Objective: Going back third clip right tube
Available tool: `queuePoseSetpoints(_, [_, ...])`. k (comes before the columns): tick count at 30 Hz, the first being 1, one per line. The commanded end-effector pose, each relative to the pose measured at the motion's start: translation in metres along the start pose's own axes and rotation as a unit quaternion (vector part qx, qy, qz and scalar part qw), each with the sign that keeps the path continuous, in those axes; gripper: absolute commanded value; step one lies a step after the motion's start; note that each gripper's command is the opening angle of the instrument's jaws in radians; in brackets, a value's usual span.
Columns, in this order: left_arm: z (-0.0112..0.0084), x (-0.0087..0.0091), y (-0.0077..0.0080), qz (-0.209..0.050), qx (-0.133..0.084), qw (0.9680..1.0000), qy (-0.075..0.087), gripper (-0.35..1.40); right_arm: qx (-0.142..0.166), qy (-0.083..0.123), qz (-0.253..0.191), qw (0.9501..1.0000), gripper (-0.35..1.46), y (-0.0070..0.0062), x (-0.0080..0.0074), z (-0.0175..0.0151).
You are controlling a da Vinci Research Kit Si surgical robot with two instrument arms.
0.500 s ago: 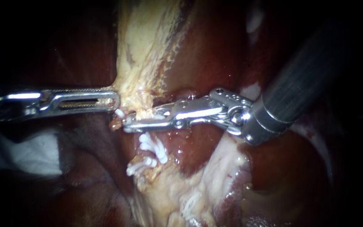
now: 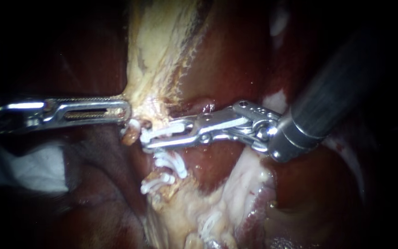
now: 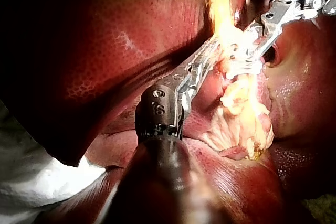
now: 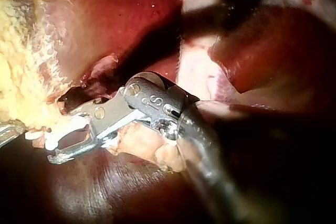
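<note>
The right instrument (image 2: 145,140) is holding its jaws narrowly parted around the top clip (image 2: 162,131), with two more clips (image 2: 171,162) just below it. The left instrument (image 2: 125,112) is gripping pale tissue (image 2: 150,92) beside that clip. Backing off seems to be the step underway, calling for a straight, snag-free pull

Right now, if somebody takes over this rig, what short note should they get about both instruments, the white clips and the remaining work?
The left instrument: jaws shut on the pale yellow tissue strand.
The right instrument: jaws open, with a white plastic clip lying between them.
Done: two more white clips already sit lower on the same strand.
Left: probably draw the right instrument back clear of the clip, gently, without dragging it.
</note>
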State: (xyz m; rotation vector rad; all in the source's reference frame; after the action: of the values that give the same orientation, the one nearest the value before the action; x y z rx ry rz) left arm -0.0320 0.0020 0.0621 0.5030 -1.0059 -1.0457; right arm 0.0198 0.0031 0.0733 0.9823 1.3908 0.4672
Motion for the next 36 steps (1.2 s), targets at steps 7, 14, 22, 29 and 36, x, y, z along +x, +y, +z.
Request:
queuePoseSetpoints(7, [-0.0001, 0.0000, -0.0002, 0.000, -0.001, 1.0000, 0.000, -0.35, -0.027, 0.008, -0.031, 0.9991, 0.54, 0.0001, -0.0001, -0.0003])
queuePoseSetpoints(14, [-0.0002, 0.0000, -0.0002, 0.000, 0.000, 1.0000, 0.000, -0.35, -0.047, 0.010, -0.067, 0.9966, 0.57, -0.0009, -0.0008, -0.0030])
queuePoseSetpoints(22, [-0.0001, 0.0000, -0.0001, 0.000, 0.000, 1.0000, 0.000, -0.35, -0.078, -0.021, -0.128, 0.9884, 0.60, -0.0040, -0.0025, -0.0090])
queuePoseSetpoints(29, [-0.0001, 0.0000, -0.0001, 0.000, 0.000, 1.0000, 0.000, -0.35, -0.090, -0.044, -0.171, 0.9802, 0.60, -0.0064, -0.0021, -0.0126])
queuePoseSetpoints(36, [0.0004, 0.0005, 0.0002, 0.002, -0.001, 1.0000, -0.001, -0.35, -0.085, -0.051, -0.189, 0.9769, 0.60, -0.0085, -0.0004, -0.0144])
